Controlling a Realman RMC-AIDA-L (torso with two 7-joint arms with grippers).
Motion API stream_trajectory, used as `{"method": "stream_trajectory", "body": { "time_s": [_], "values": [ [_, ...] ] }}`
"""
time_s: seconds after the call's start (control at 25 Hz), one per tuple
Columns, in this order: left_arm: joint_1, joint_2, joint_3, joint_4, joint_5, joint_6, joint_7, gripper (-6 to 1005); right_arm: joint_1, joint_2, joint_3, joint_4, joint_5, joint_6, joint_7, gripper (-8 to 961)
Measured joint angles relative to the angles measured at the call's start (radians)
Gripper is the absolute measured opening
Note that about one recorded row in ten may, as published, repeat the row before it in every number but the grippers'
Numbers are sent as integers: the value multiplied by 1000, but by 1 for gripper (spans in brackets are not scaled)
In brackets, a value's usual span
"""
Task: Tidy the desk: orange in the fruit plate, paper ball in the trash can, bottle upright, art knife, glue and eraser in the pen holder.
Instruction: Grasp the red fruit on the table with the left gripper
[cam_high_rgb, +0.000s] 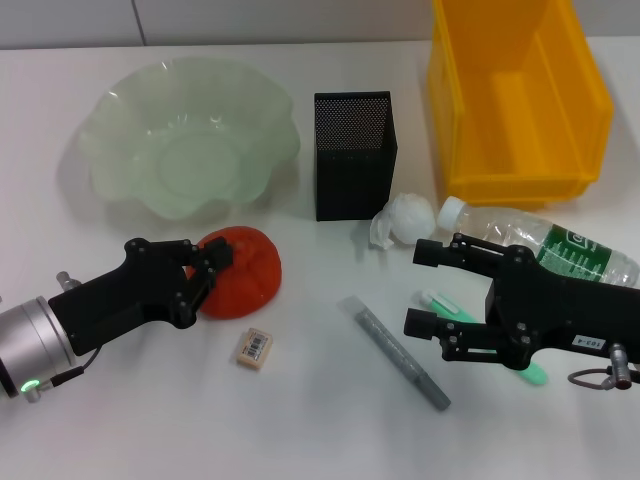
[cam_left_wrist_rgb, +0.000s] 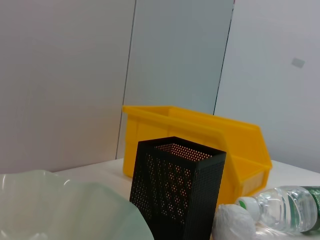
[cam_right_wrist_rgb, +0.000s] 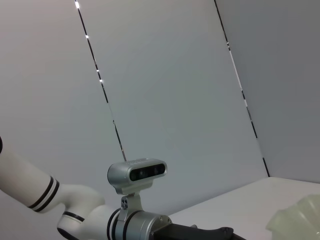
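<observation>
Right now the left claw (cam_high_rgb: 205, 268) sits at the orange (cam_high_rgb: 240, 270), its fingers nearly closed at the fruit's near side and seemingly touching it, though I cannot tell whether they have closed enough to hold it. The orange rests on the desk (cam_high_rgb: 130, 420) just in front of the fruit plate (cam_high_rgb: 190, 150), so a short lift and carry should land it there. The right claw (cam_high_rgb: 425, 290) hovers wide open and empty above the green glue stick (cam_high_rgb: 480, 335), beside the lying bottle (cam_high_rgb: 545, 245), probably lined up for a later pick. The paper ball (cam_high_rgb: 405, 218) touches the bottle's cap, between the pen holder (cam_high_rgb: 355, 155) and the trash can (cam_high_rgb: 515, 100). The eraser (cam_high_rgb: 255, 348) and the grey art knife (cam_high_rgb: 395, 350) wait untouched.
</observation>
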Motion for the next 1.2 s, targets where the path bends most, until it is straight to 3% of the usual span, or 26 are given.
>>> {"method": "stream_trajectory", "body": {
  "time_s": [0.44,0.68,0.88,1.2],
  "values": [
    [17,2,0,6,-57,44,13,49,0,1,0,1,2,5,0,830],
    [28,3,6,14,-74,45,13,126,0,2,0,2,3,7,0,831],
    [24,3,10,7,-63,20,13,355,0,2,0,2,3,7,0,831],
    [18,0,38,3,-57,-22,14,539,0,2,0,5,3,7,-1,831]
  ]
}}
